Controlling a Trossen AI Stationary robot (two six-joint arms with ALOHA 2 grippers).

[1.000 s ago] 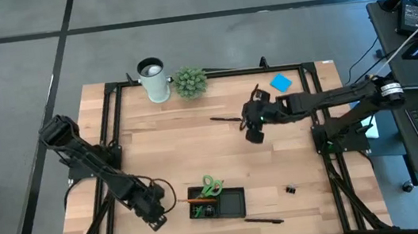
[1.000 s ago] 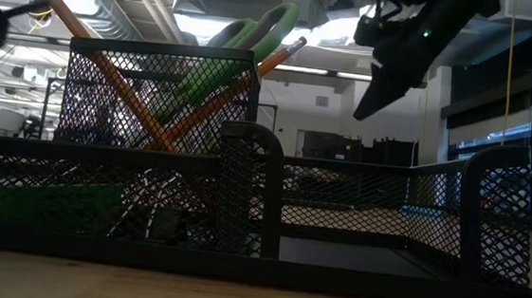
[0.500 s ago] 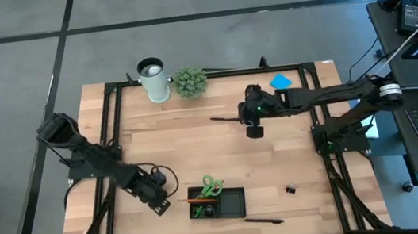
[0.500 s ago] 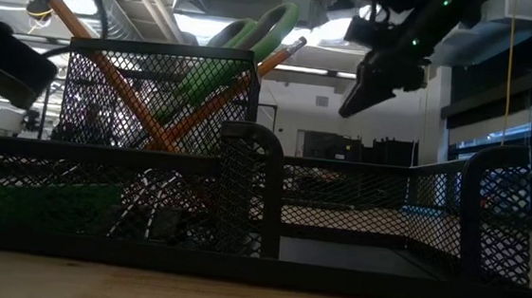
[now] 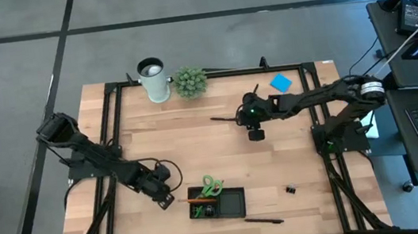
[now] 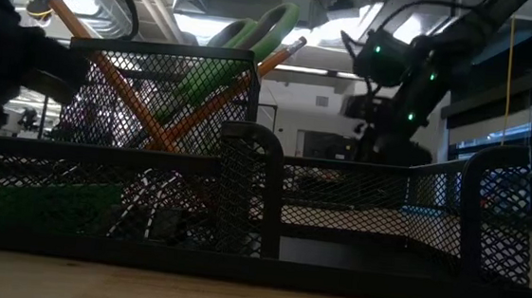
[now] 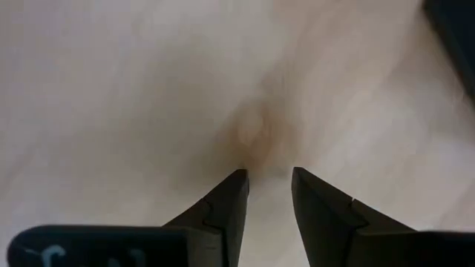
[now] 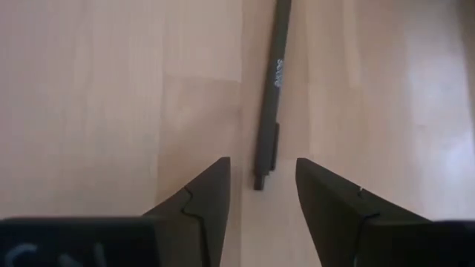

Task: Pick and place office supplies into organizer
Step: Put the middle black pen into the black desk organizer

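You have the organizer (image 5: 217,201) at the counter's (image 5: 197,146) near edge, scissors (image 5: 211,185) and pencils (image 5: 198,201) in it. Left end effector (image 5: 168,199) sits just left of it. Right end effector (image 5: 253,134) hangs over the pen (image 5: 223,118) farther back, jaws parted.

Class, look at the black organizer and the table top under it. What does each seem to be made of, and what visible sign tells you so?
The organizer: probably metal wire mesh with a matte black finish; its walls show a see-through diamond lattice framed by solid rounded rims. The table top: apparently light wood with a smooth finish; it shows pale plank seams and faint grain.

Two dark jointed arms, green indicator lights glowing, tapered black fingers (image 8: 200,196).
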